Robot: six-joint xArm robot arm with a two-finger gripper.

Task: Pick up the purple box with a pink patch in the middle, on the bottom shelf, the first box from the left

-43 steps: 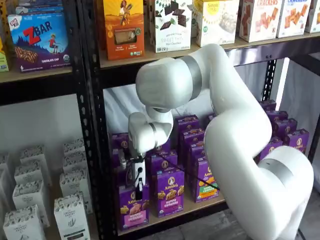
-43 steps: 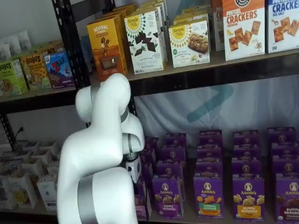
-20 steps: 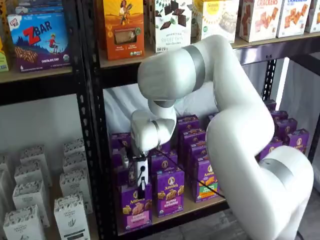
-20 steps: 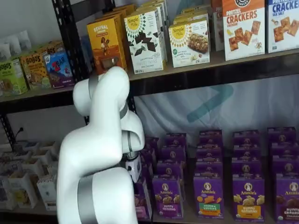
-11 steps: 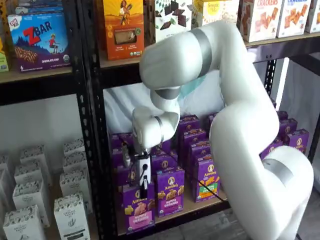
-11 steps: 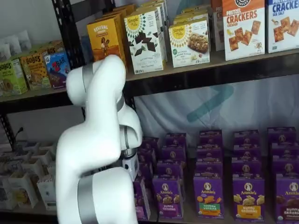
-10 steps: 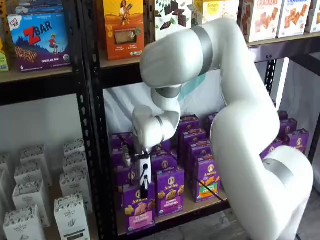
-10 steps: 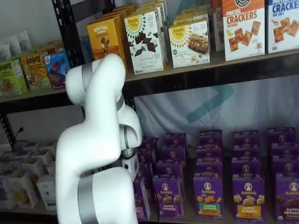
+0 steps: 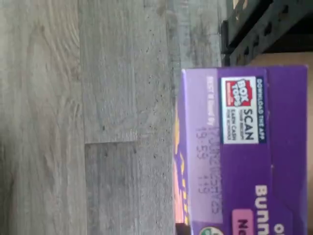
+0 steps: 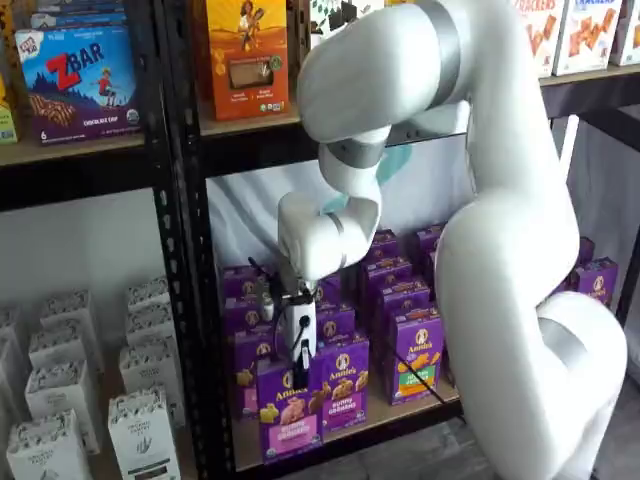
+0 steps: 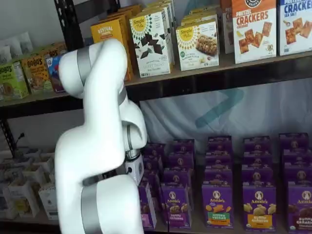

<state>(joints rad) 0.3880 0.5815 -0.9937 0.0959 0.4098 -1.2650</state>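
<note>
Gripping the purple box (image 10: 291,408) by its top edge, the pincer (image 10: 301,362) is clamped on the carton, its black fingers dropping from a white body in a shelf view. This carton, with a pink band low on its front, sits out at the front edge of the bottom shelf (image 10: 350,428), ahead of its purple neighbours. Seen from the wrist view, its top flap (image 9: 244,147) hangs over grey plank flooring (image 9: 88,117). Doing this step well probably means drawing straight outward, keeping the box upright and clear of the black upright (image 10: 185,250).
</note>
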